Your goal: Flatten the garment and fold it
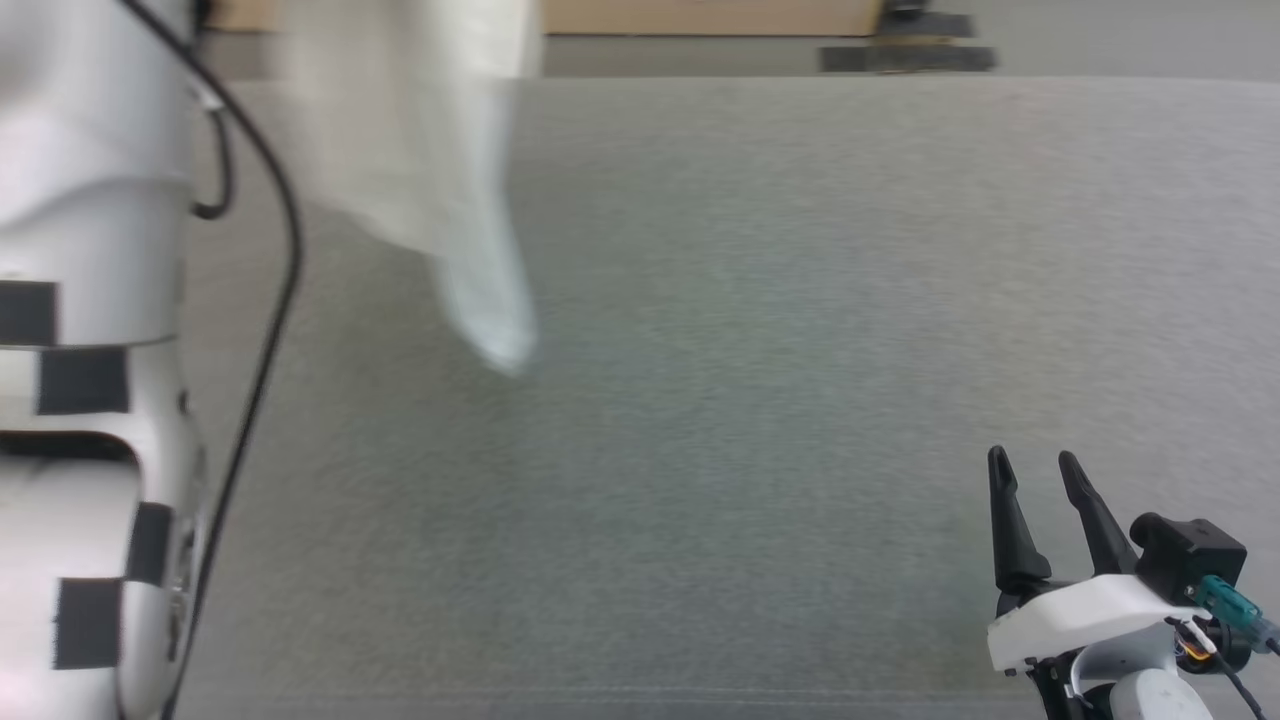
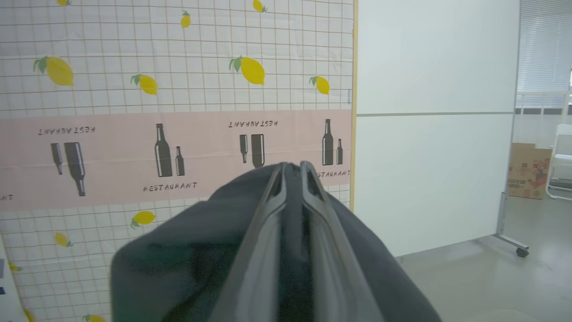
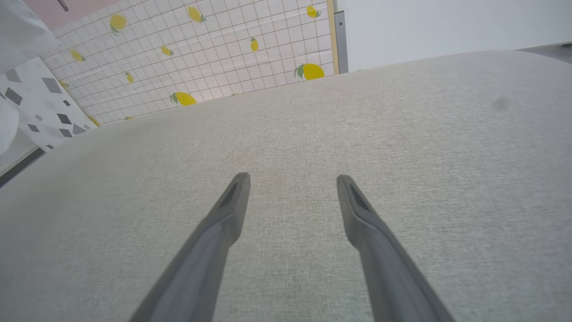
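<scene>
Right up against the lens, the left arm (image 1: 90, 350) fills the left edge of the head view, pale shell with dark patches, a black cable (image 1: 285, 250) looping down beside it. Beyond it the grey table (image 1: 750, 350) spreads wide across the picture. The garment (image 1: 420, 150) is up in the air at the upper left, a white, blurred sheet hanging down and tapering to a point above the cloth surface; whether that tip touches the table, I cannot tell. From the left wrist, the left gripper (image 2: 292, 167) is pinched tight, its two fingers pressed together with the garment's black fabric caught between them and draping away below on both sides. Behind it hangs a lemon-print cloth (image 2: 178, 53) with a pink band, then a white panel (image 2: 433, 134), and a cardboard box (image 2: 529, 170) far off on the floor. Down at the lower right of the head view, the right gripper (image 1: 1035, 465) sits low over the table, fingers spread apart, nothing between them, well apart from the garment.
</scene>
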{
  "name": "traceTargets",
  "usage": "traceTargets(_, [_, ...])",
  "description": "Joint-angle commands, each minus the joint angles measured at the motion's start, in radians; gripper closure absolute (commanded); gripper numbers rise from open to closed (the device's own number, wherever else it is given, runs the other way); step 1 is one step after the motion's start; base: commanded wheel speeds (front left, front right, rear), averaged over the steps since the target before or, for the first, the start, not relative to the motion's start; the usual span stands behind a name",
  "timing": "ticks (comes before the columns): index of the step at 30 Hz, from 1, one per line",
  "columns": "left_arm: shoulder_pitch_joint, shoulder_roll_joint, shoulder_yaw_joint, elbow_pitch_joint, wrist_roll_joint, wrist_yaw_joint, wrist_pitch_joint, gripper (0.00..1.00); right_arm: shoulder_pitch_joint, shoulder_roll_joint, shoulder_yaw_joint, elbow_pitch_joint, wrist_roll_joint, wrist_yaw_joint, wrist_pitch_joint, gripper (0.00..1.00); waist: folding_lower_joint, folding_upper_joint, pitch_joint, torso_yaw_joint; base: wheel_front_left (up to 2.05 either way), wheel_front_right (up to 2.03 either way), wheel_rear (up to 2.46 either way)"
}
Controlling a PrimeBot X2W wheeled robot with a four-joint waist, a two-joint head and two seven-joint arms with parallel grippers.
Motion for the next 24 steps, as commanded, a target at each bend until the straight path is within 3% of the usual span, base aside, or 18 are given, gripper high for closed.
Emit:
traceTargets(1, [-0.005, -0.013, -0.012, 0.012, -0.004, -0.007, 0.005, 1.0, 0.002, -0.001, -0.001, 0.007, 0.005, -0.001, -0.009, 0.0, 0.0, 0.0, -0.04, -0.1, 0.0, 0.0, 0.0])
traceTargets(8, [0.146, -0.086, -0.064, 0.058, -0.051, -0.015, 0.048, 1.0, 0.013, -0.001, -0.038, 0.023, 0.002, -0.001, -0.018, 0.0, 0.0, 0.0, -0.038, -0.148, 0.0, 0.0, 0.0])
traceTargets(16, [0.526, -0.161, -0.188, 0.2, -0.117, -0.02, 0.126, 1.0, 0.011, -0.001, -0.049, 0.021, 0.002, -0.001, -0.022, 0.0, 0.0, 0.0, -0.013, -0.162, 0.0, 0.0, 0.0])
traceTargets(24, [0.757, -0.174, -0.282, 0.351, -0.171, 0.001, 0.272, 1.0, 0.007, -0.001, -0.034, 0.028, 0.017, -0.001, -0.023, 0.0, 0.0, 0.0, -0.002, -0.151, 0.0, 0.0, 0.0])
